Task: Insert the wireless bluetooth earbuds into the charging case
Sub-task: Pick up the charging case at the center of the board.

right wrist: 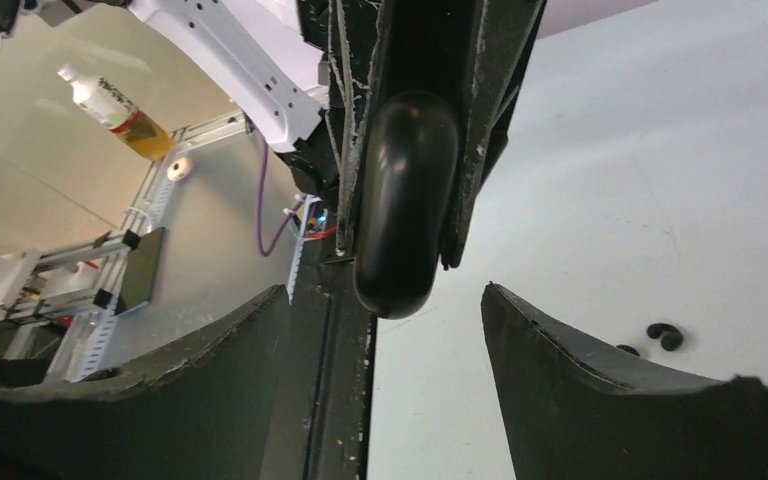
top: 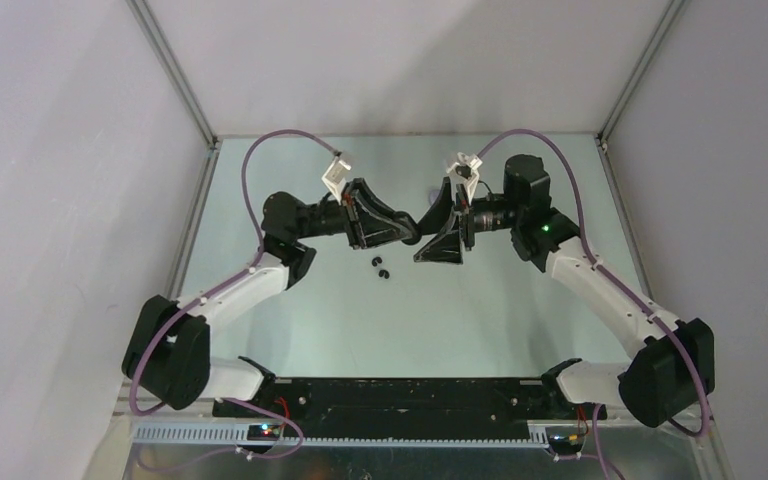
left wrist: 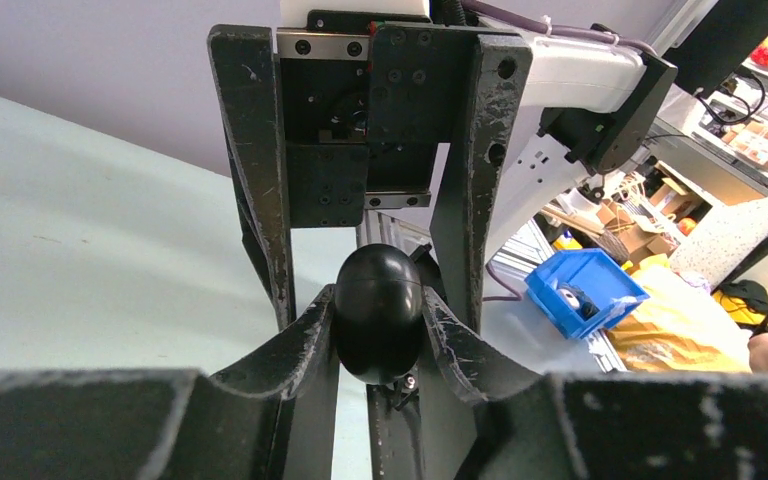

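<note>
My left gripper [top: 407, 231] is shut on the charging case [left wrist: 378, 310], a glossy black egg-shaped shell held closed above the table's middle. In the left wrist view its seam runs across between the two fingers. My right gripper [top: 439, 230] faces it tip to tip, open, with the case's end [right wrist: 405, 200] between its fingertips. Two black earbuds [top: 379, 268] lie close together on the pale green table [top: 290, 300], below and left of the grippers. They also show in the right wrist view as earbuds [right wrist: 665, 336] past the right finger [right wrist: 580, 390].
Grey enclosure walls [top: 80, 150] stand close on the left, right and back. A black rail [top: 410, 395] runs along the near edge between the arm bases. Off the table are a blue bin [left wrist: 585, 290] and a bottle [right wrist: 110, 105].
</note>
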You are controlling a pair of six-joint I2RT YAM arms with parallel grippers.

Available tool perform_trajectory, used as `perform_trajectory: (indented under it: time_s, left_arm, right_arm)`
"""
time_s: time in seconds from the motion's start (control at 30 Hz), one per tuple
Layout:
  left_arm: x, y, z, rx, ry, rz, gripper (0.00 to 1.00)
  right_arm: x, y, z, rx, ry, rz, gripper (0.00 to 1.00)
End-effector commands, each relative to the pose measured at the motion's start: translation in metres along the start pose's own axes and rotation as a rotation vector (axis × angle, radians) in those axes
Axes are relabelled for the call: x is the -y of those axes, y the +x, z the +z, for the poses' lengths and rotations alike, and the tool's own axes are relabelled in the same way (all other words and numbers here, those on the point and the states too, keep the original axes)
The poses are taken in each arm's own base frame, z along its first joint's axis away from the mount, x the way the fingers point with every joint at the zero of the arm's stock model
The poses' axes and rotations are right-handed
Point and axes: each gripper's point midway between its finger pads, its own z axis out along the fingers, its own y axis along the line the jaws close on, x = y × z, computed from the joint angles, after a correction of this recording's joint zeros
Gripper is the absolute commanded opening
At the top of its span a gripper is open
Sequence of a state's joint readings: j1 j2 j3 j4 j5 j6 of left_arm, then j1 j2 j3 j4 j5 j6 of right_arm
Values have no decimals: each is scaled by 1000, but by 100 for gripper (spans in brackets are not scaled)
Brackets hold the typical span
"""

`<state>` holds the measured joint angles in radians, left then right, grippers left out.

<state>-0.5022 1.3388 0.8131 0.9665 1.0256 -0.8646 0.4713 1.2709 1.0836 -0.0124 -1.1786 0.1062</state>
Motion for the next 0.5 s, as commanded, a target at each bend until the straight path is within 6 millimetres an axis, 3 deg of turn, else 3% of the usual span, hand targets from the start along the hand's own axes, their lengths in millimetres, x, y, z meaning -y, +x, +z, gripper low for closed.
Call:
perform_trajectory:
  time_s: [0.0,0.2,0.47]
  left_arm:
    - [7,1,3,1,30,43,0]
    - [5,7,5,-19,31,46,0]
    - [4,10,5,-29,29,60,0]
  right_arm:
    - [-15,-14,1,34,-76,-8,74]
    - [-17,-16,0,37,-79,-15,61]
    - [-12,-16,-1,42,-36,-38,31]
